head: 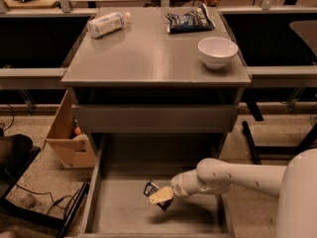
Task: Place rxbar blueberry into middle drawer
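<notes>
The middle drawer (119,212) is pulled out wide below the cabinet, a grey tray with low side walls. My white arm reaches in from the right. My gripper (159,196) is over the drawer floor near its middle, open at the rxbar blueberry (152,191), a small dark blue bar with pale print lying tilted between the yellowish fingers (161,196). The bar lies on the drawer floor.
On the cabinet top (148,58) lie a plastic bottle (106,24), a blue-and-white chip bag (189,20) and a white bowl (217,52). The drawer above shows a plain grey front (153,118). A cardboard box (69,138) stands left; cables lie on the floor.
</notes>
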Controlling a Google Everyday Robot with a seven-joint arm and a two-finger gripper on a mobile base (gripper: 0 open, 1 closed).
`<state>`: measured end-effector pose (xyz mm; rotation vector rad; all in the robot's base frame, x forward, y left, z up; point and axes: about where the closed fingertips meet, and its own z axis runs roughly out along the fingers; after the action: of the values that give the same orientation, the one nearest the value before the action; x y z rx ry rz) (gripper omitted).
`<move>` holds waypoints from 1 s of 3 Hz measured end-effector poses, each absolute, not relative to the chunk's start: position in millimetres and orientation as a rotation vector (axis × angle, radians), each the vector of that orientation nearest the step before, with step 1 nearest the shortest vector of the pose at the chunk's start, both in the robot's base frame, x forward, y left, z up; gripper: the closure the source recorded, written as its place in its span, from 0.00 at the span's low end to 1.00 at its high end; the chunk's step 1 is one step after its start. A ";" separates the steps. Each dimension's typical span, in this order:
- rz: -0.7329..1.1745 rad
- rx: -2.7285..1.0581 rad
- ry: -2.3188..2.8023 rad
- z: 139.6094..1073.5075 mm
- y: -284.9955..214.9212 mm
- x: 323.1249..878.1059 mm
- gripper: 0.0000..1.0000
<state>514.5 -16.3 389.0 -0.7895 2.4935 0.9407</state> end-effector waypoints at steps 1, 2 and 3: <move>1.034 -0.798 2.423 404.0 -23.4 520.7 0.00; 1.113 -0.996 2.452 450.8 -36.7 491.5 0.00; 1.002 -1.142 2.572 491.8 -45.2 470.5 0.00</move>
<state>470.5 -45.2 491.8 -1.1423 2.5716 1.0016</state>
